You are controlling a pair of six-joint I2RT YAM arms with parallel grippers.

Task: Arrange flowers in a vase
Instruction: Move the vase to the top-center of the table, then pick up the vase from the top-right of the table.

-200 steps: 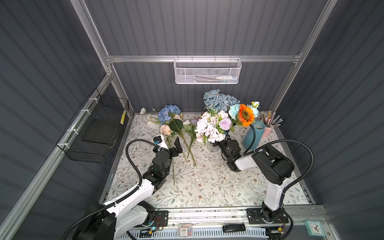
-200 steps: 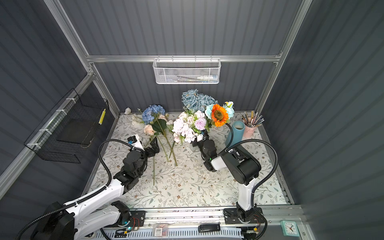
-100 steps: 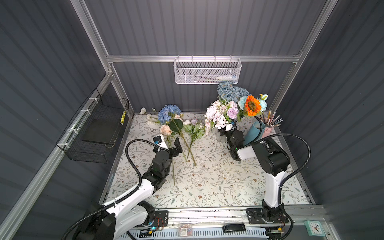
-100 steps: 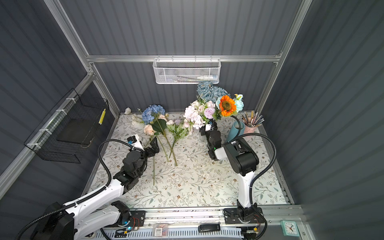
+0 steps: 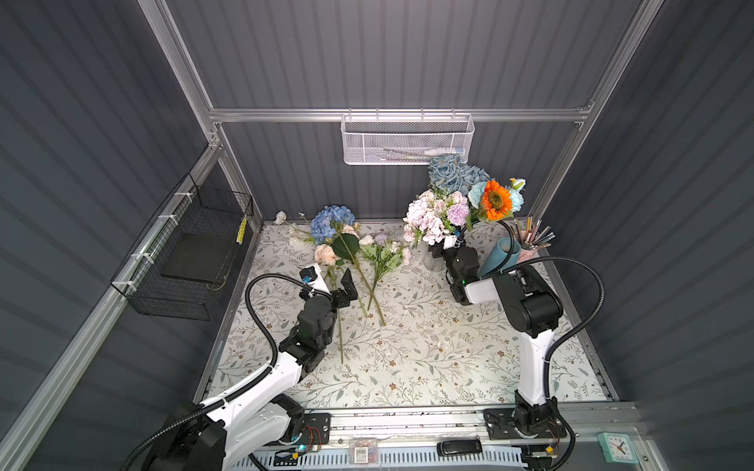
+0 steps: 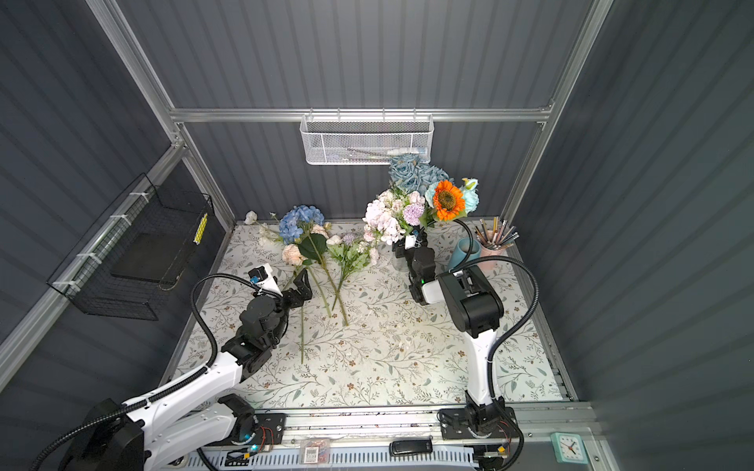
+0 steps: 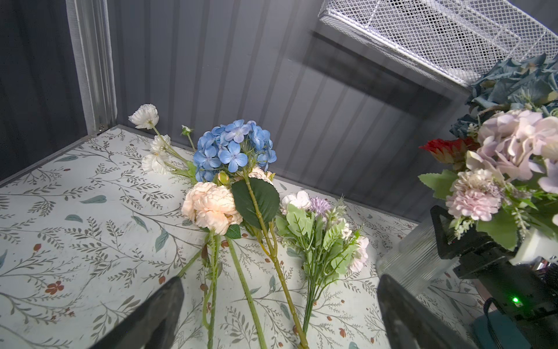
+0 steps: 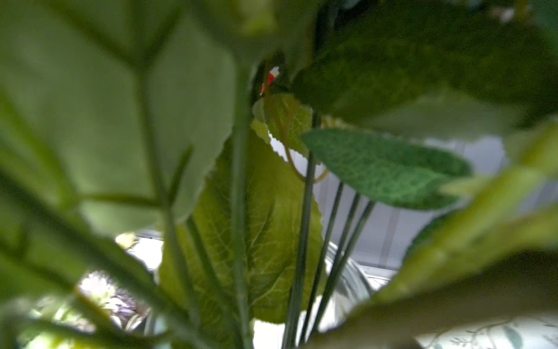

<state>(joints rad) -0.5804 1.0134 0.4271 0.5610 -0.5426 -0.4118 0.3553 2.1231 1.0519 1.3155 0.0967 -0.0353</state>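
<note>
Toward the back of the floral-print counter (image 5: pixel 408 346), loose green-stemmed flowers (image 5: pixel 332 222) lie beneath the wide-open, empty left pincer (image 7: pixel 279 305). Others stand bunched in a ribbed clear glass vase (image 7: pixel 413 260), the right pincer (image 5: pixel 444 249) beside it, partly open, though whether it is opening further is impossible to tell.

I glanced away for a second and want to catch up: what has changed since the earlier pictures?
The right arm carried the vase of flowers from mid-table back and to the right, next to the teal container. Whether the right pincer has let go cannot be told. The left pincer stays open over the loose flowers, which have not moved.
</note>
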